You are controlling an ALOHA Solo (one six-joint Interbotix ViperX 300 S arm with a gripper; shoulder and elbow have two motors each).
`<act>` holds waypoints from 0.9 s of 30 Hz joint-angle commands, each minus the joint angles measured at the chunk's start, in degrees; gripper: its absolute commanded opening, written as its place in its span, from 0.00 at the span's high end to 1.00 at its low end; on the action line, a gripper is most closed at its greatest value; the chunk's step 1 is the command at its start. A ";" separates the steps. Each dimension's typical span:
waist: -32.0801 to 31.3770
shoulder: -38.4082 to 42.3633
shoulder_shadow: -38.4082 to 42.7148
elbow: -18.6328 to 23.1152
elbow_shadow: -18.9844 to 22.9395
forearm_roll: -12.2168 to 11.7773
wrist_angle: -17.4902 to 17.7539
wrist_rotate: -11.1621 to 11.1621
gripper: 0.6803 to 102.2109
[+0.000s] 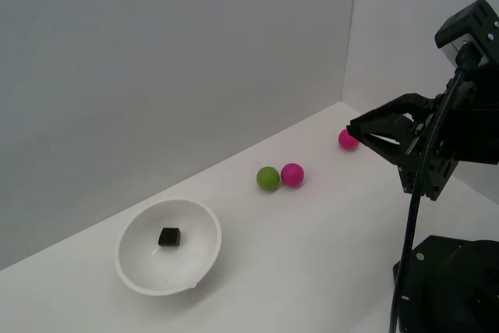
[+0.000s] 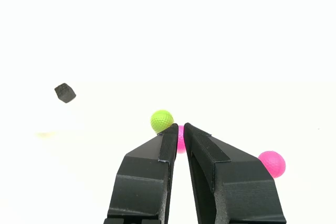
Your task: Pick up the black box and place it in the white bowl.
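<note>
The tiny black box (image 1: 169, 236) lies inside the hollow of the white bowl (image 1: 132, 259), at the exterior view's left. In the wrist view the black box (image 2: 65, 93) shows as a small dark cube against washed-out white, and the bowl's outline cannot be made out there. My gripper (image 1: 353, 128) hangs above the table at the exterior view's right, well away from the bowl. Its fingers (image 2: 168, 142) stand almost together with nothing between them; the gripper (image 2: 180, 127) is shut and empty.
A green ball (image 1: 267, 178) and a pink ball (image 1: 292, 174) sit side by side mid-table. Another pink ball (image 1: 346, 139) lies close beside the gripper tips. The black robot base (image 1: 448, 286) fills the exterior view's lower right. Grey walls stand behind.
</note>
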 commanded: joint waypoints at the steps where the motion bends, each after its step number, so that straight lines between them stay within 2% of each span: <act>1: 0.35 0.53 0.70 0.18 0.00 -1.05 -0.44 0.35 0.98; 27: -0.26 2.29 2.55 0.44 0.18 -1.05 -0.44 0.35 0.98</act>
